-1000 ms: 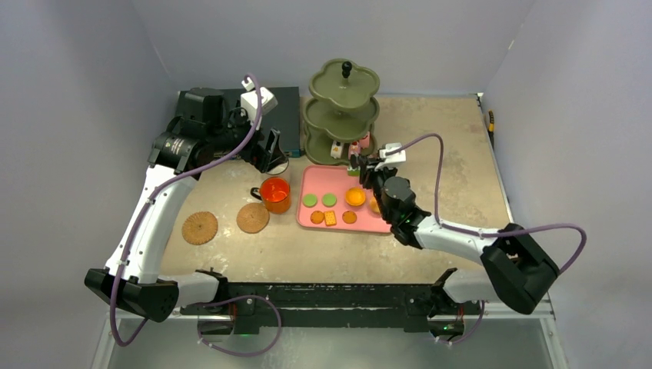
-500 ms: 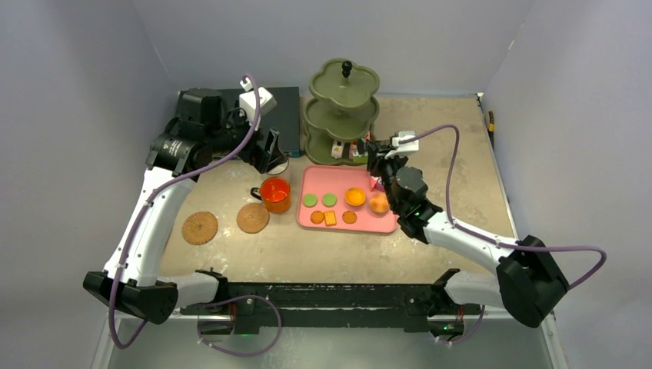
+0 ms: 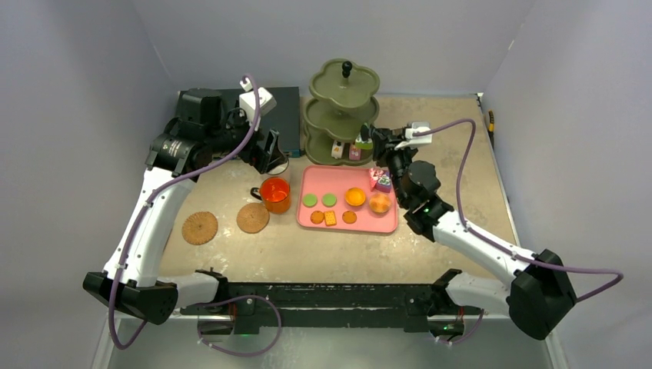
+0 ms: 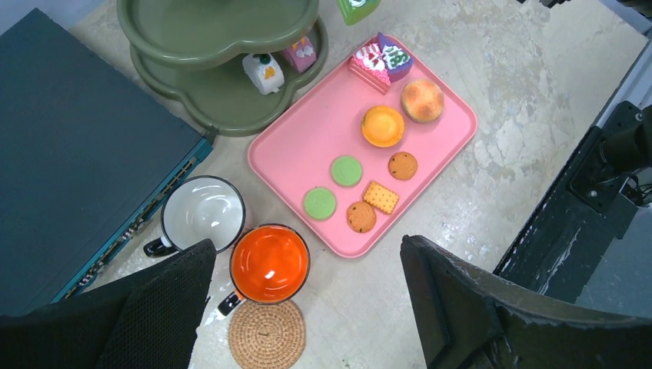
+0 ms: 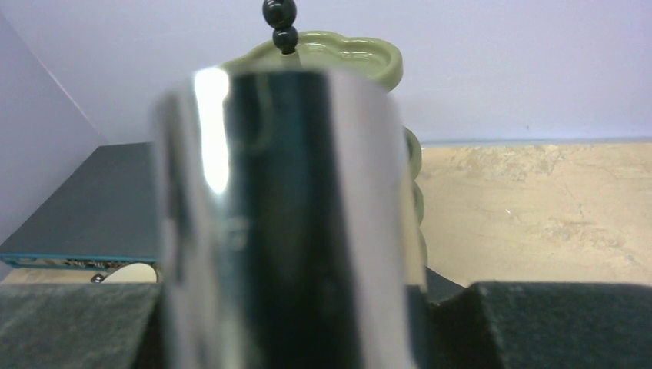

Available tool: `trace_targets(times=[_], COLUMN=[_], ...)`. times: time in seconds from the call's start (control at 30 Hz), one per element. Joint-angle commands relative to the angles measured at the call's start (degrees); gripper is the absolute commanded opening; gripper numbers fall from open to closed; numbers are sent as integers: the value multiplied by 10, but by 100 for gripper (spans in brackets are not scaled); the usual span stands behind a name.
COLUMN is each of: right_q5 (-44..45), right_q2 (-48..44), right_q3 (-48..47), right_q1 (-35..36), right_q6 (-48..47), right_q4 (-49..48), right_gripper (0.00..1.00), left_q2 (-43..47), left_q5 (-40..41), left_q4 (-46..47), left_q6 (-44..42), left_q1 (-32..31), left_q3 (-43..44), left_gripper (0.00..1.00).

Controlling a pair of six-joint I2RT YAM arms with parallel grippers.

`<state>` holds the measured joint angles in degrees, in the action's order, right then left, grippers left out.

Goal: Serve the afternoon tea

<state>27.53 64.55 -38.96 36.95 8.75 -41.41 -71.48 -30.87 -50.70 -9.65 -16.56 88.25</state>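
Observation:
The olive-green three-tier stand [image 3: 343, 108] stands at the back with two tiny cakes [image 3: 337, 150] on its bottom tier. My right gripper [image 3: 369, 141] hovers at the stand's right side, shut on a shiny metal tool that holds a small green-topped cake [image 3: 364, 143]. That tool fills the right wrist view as a glossy blurred block [image 5: 284, 215]. A pink tray [image 3: 338, 183] carries green biscuits [image 4: 347, 170], orange ones, and pink cakes [image 3: 380, 179]. My left gripper [image 3: 269, 150] hangs open high over the white mug [image 4: 204, 215] and orange mug [image 3: 274, 194]. Two cork coasters [image 3: 199, 227] [image 3: 252, 217] lie front left.
A flat dark-blue box [image 3: 286, 108] lies at the back left beside the stand, under my left arm. Grey walls close in the table on three sides. Bare tabletop [image 3: 454, 146] stretches to the right of the stand and tray.
My right gripper has carried the green-topped cake from over the tray's back edge up and back to the stand's right side. The left arm has stayed still.

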Motion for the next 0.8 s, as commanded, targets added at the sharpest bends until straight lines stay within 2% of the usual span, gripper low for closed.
trace_targets(times=[0.0,0.3,0.77], right_q5=[-1,-52,-78], right_q2=[11,97,207], right_q3=[-30,-71,-139], right_q1=[-22,-103,-127], right_q6=[-4,44,65], right_q4=[-42,-115,-162], right_gripper=[18,18,19], left_q2=[14,15,7], left_q5=[-14,-13,-10], left_q4=[8,2,2], left_q6=[-2,-3,-11], left_q1=[3,3,3], left_q3=[6,11,11], left_gripper=[90,90,90])
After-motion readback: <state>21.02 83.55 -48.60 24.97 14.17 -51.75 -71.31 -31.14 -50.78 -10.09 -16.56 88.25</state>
